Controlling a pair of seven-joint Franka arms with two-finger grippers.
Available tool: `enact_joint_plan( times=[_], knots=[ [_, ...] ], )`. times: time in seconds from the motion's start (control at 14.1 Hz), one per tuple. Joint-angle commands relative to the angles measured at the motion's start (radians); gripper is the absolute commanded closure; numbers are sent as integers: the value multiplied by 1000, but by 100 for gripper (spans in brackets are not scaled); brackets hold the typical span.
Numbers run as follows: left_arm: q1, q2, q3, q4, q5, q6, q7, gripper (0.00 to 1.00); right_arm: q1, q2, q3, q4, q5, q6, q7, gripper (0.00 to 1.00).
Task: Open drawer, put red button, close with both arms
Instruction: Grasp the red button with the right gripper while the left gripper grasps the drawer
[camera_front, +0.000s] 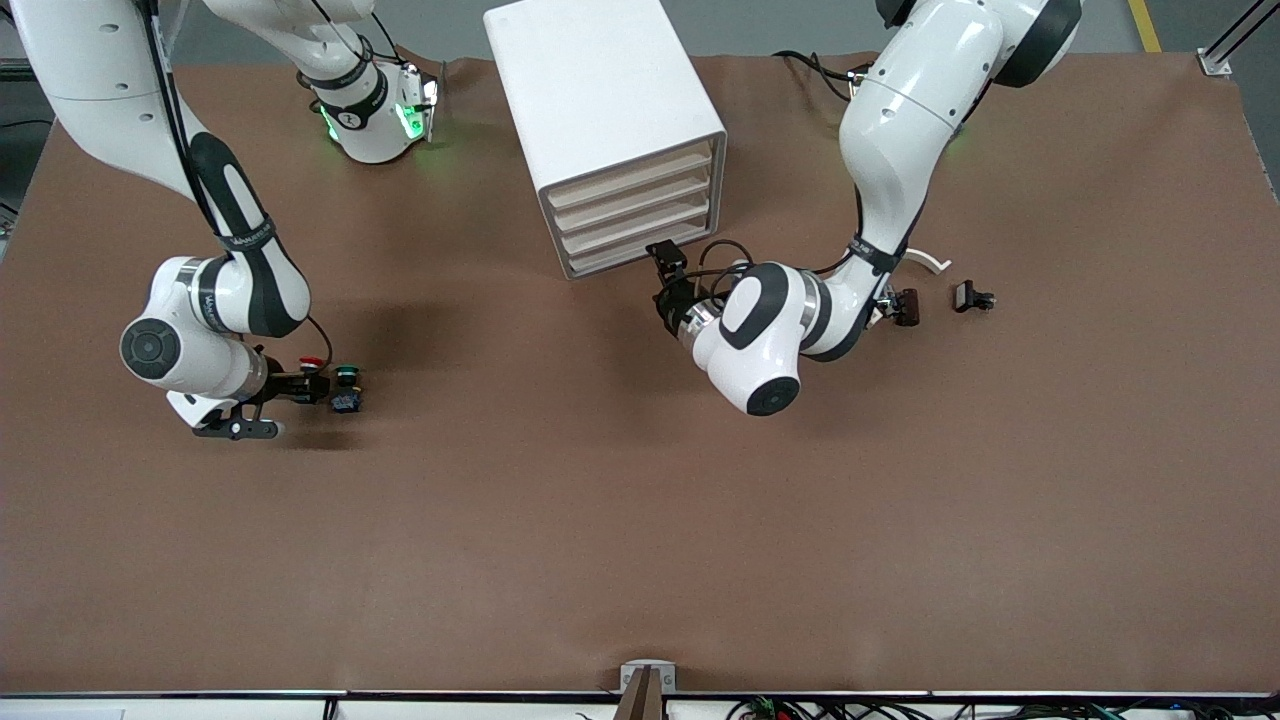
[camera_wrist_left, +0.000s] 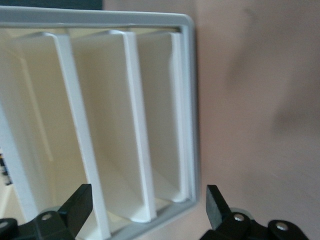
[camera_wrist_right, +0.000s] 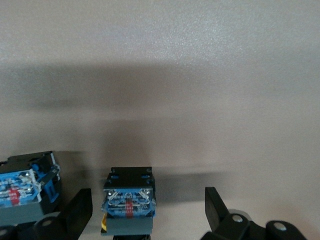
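The white cabinet (camera_front: 600, 90) stands at the back middle, and all its drawers (camera_front: 630, 215) sit pushed in. My left gripper (camera_front: 665, 290) is open just in front of its lowest drawers, at the corner toward the left arm's end. In the left wrist view my gripper (camera_wrist_left: 147, 210) spans the frame's corner (camera_wrist_left: 190, 200). The red button (camera_front: 312, 363) lies beside a green-capped button (camera_front: 347, 375) toward the right arm's end. My right gripper (camera_front: 315, 388) is open, low at them. In the right wrist view my gripper (camera_wrist_right: 145, 210) has a blue-backed button body (camera_wrist_right: 129, 200) between its fingers, untouched; its cap is hidden.
A second button body (camera_wrist_right: 25, 187) lies just beside one finger in the right wrist view. Two small black parts (camera_front: 905, 305) (camera_front: 972, 297) and a white curved piece (camera_front: 928, 260) lie on the brown table (camera_front: 600, 520) by the left arm.
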Motion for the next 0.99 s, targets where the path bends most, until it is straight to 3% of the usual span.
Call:
enact_joint_plan(
  times=[0.0,0.21,0.35,0.5,0.64,0.78,0.92],
  knots=[
    [-32,39,0,3,-65,-66,-7,0,-16,7,13,0,-1,9,-8,18],
    [-46,63,-3,-1,-105,-92,-27,0,-16,14,15,3,-1,11,-9,49],
    [-46,75,-3,1,-137,-128,-50,10,-14,14,15,8,-1,9,-13,69],
    [-43,74,-3,6,-143,-157,-75,14,-11,14,15,11,-1,8,-13,73],
    [-41,71,-3,7,-143,-163,-95,25,-10,14,15,12,-1,8,-13,78],
    [-44,71,-5,7,-145,-165,-110,31,-10,14,15,15,-1,6,-11,79],
    [-47,72,-12,7,-145,-184,-116,43,-7,5,17,20,-1,-6,-9,79]
  ],
)
